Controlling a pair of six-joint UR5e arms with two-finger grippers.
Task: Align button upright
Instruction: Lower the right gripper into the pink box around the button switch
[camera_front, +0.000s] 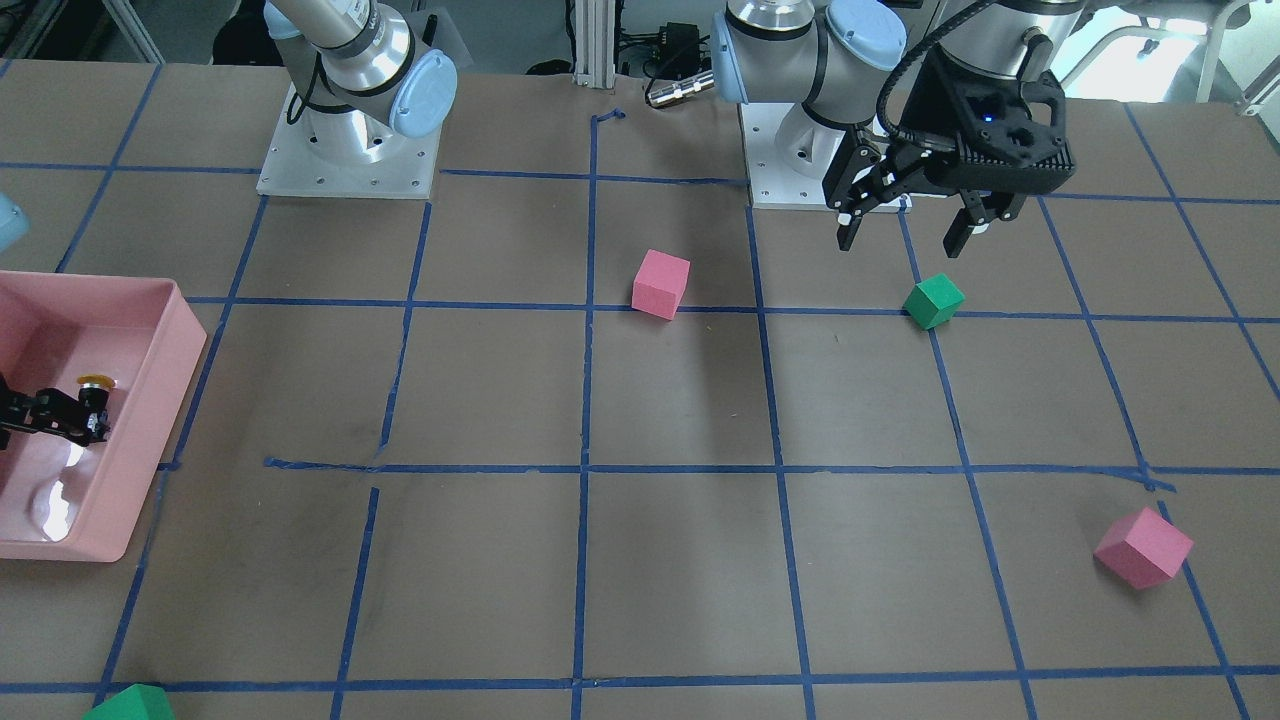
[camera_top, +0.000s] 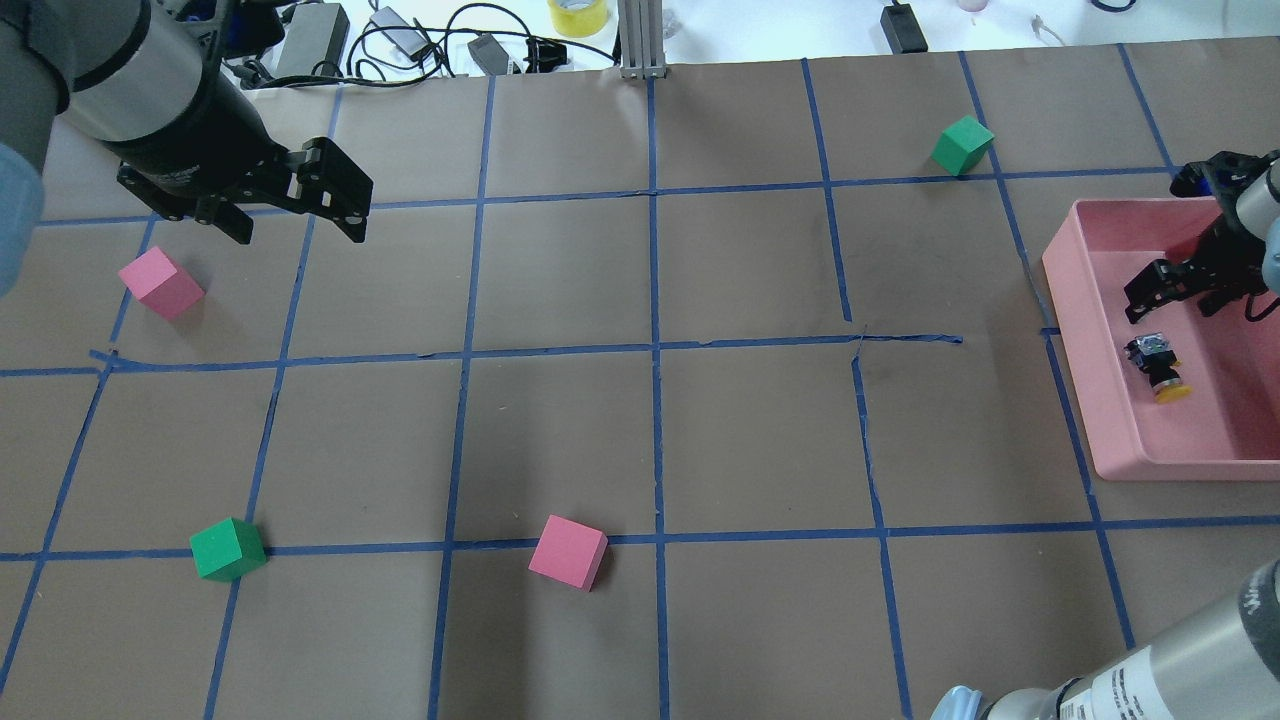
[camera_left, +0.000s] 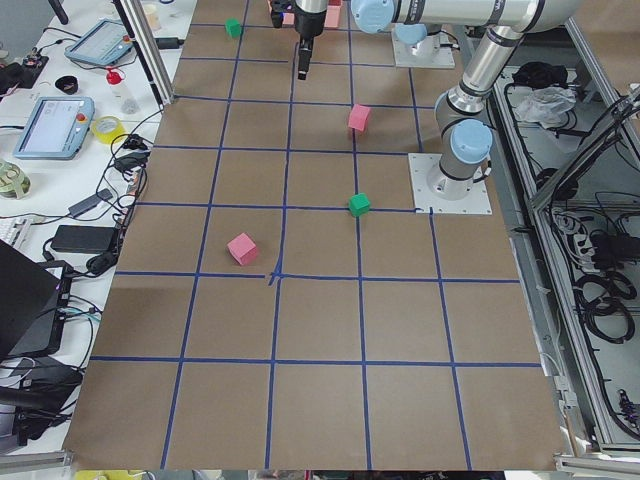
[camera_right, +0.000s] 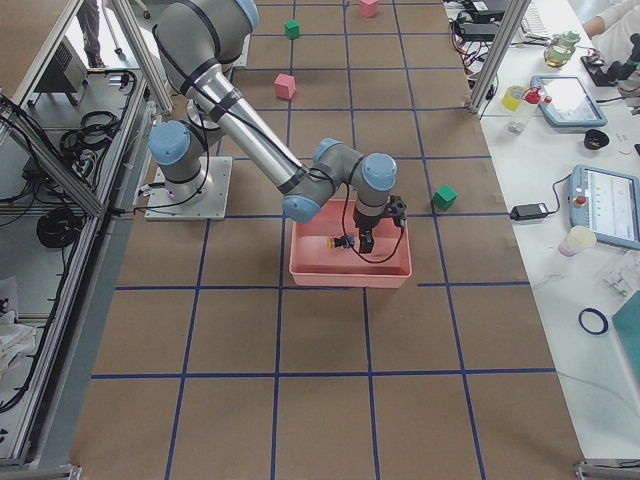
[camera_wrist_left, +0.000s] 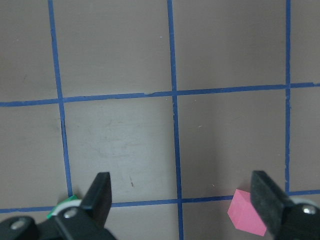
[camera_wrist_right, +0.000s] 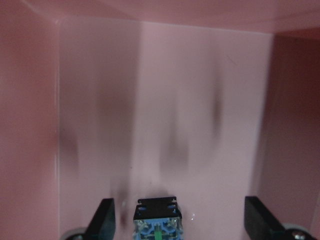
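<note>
The button (camera_top: 1160, 368) lies on its side on the floor of the pink tray (camera_top: 1075, 300), yellow cap toward the robot's side. Its cap also shows in the front view (camera_front: 97, 381). My right gripper (camera_top: 1175, 298) is open over the tray, close above the button and not holding it. In the right wrist view the button's base block (camera_wrist_right: 157, 221) sits between the two fingers (camera_wrist_right: 104, 220) at the bottom edge. My left gripper (camera_top: 300, 208) is open and empty above the table's far left, above bare table.
A pink cube (camera_top: 568, 551) and a green cube (camera_top: 228, 548) lie nearer the robot. Another green cube (camera_top: 962, 144) lies at the far right, beyond the tray. The tray's walls (camera_front: 150, 440) surround the right gripper.
</note>
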